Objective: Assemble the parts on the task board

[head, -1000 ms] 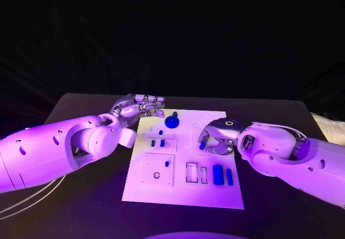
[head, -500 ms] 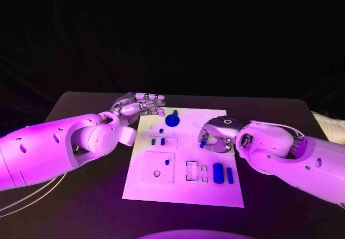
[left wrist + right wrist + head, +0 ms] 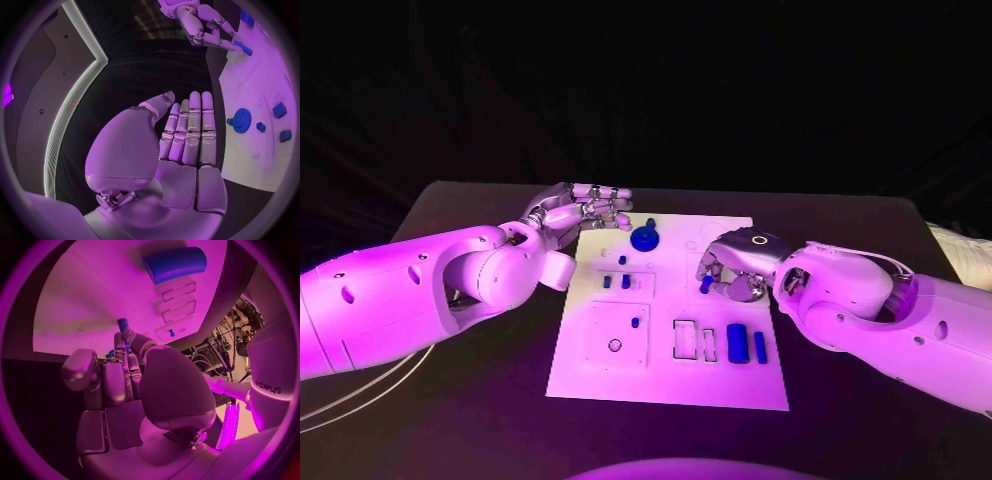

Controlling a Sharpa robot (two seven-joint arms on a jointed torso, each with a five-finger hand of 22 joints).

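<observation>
place: lab/demo booth | cues: black table (image 3: 473, 400), dark backdrop, cable bundles (image 3: 219, 352)

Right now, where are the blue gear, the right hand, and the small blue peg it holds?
blue gear (image 3: 646, 241), head view, its round top.
right hand (image 3: 733, 268), head view, its back.
small blue peg (image 3: 707, 285), head view, its shaft below the fingers.

Head view: room dark, bkgd black beyond far table edge. Light falls from above. Task board (image 3: 668, 380) is brightest, nearly washed out. Table (image 3: 473, 420) dim. Strong sheen on left arm (image 3: 387, 300) shell, near left. Wrist views: fisheye, board edges bend, dark frame round circle. Right hand (image 3: 125, 385) dimmer than the lit board behind it.
</observation>
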